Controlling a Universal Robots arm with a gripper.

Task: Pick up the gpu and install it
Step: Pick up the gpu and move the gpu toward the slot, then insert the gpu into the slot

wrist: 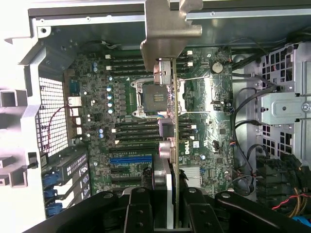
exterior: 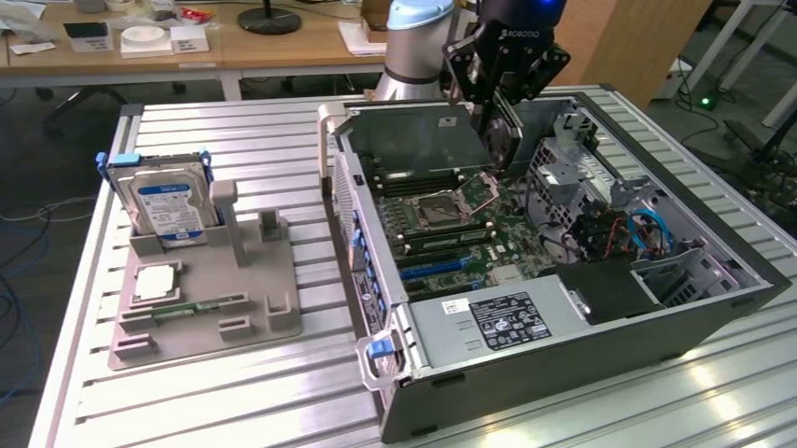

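Note:
The gpu [exterior: 503,145] hangs edge-on above the motherboard [exterior: 468,233] inside the open computer case [exterior: 561,355]. My gripper [exterior: 506,105] is shut on its upper end, over the back part of the case near the CPU socket [exterior: 439,211]. In the wrist view the gpu [wrist: 171,141] appears as a slim vertical edge with its metal bracket [wrist: 167,29] at the far end, clamped between my black fingers [wrist: 141,211]. It floats over the socket area, apart from the board. The blue expansion slot [wrist: 129,159] lies to one side of the card.
A grey fixture [exterior: 205,308] on the exterior view's left holds a hard drive [exterior: 168,207] with a blue label, a CPU [exterior: 160,280] and a memory stick [exterior: 200,306]. The case walls, drive cage [exterior: 585,177], cables [exterior: 641,233] and power supply [exterior: 498,322] surround the board.

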